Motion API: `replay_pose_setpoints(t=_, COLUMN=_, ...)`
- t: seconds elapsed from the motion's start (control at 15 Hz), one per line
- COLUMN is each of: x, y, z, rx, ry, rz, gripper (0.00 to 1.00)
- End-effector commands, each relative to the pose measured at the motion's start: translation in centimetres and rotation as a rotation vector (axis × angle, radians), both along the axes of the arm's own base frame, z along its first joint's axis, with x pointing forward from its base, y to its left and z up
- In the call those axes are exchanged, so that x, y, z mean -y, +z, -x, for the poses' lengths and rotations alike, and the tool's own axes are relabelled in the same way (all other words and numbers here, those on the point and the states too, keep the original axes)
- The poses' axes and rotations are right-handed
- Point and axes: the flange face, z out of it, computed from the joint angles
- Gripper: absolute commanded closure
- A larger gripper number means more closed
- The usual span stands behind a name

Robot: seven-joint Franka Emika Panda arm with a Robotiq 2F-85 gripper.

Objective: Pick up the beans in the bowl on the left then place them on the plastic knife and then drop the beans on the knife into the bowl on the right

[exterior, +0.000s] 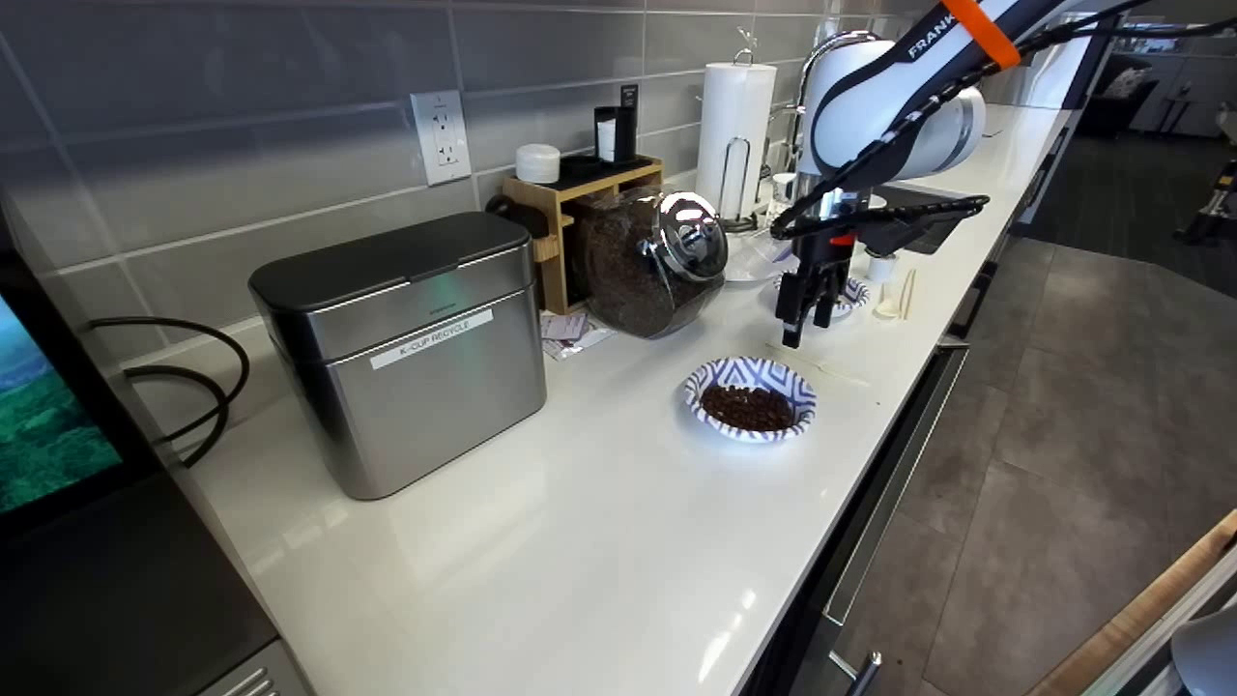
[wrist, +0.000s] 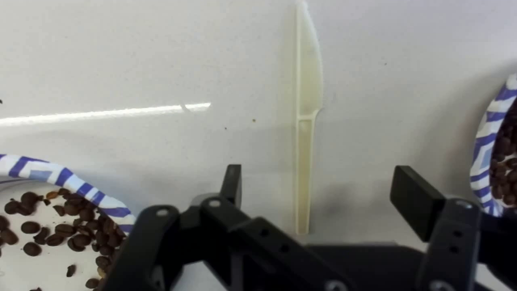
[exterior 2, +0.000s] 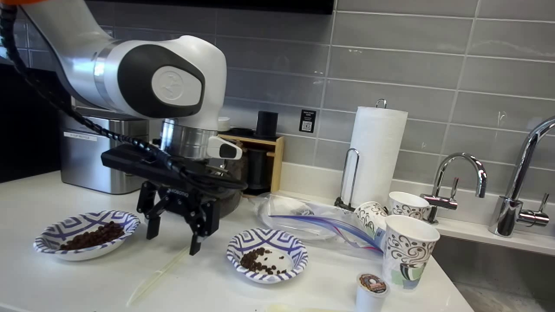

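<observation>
In the wrist view the pale plastic knife (wrist: pixel 309 76) lies flat on the counter, blade away from me. My gripper (wrist: pixel 318 190) hangs open above it, its fingers spread to either side of the handle and nothing between them. A blue-and-white bowl (exterior 2: pixel 47 248) at the left of an exterior view holds a large heap of dark beans (exterior 2: pixel 93 236). The right bowl (exterior 2: pixel 269 277) there has fewer, scattered beans (exterior 2: pixel 253 260). My gripper (exterior 2: pixel 173 243) is between the two bowls, above the counter. Another exterior view shows the fuller bowl (exterior: pixel 754 369) in front, the second partly behind the gripper.
A plastic bag (exterior 2: pixel 321 229) and paper cups (exterior 2: pixel 409 247) stand beyond the right bowl, a small pod nearer the camera to its right. Against the wall are a steel bin (exterior: pixel 445 358), a tilted glass jar (exterior: pixel 628 271) and a paper towel roll (exterior 2: pixel 375 151). A spoon (exterior: pixel 886 307) lies near the counter's edge.
</observation>
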Motion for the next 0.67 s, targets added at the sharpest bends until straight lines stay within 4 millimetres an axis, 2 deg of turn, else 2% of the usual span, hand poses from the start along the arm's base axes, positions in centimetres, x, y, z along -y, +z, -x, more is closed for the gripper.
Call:
replay_pose_setpoints(t=0.0, x=0.7, y=1.5, z=0.6, rx=0.028, ry=-0.024, rz=0.025, gripper=0.0)
replay_pose_setpoints(t=0.6, x=2.9, y=9.1, z=2.1, rx=0.173, ry=-0.029, rz=0.07, gripper=0.0)
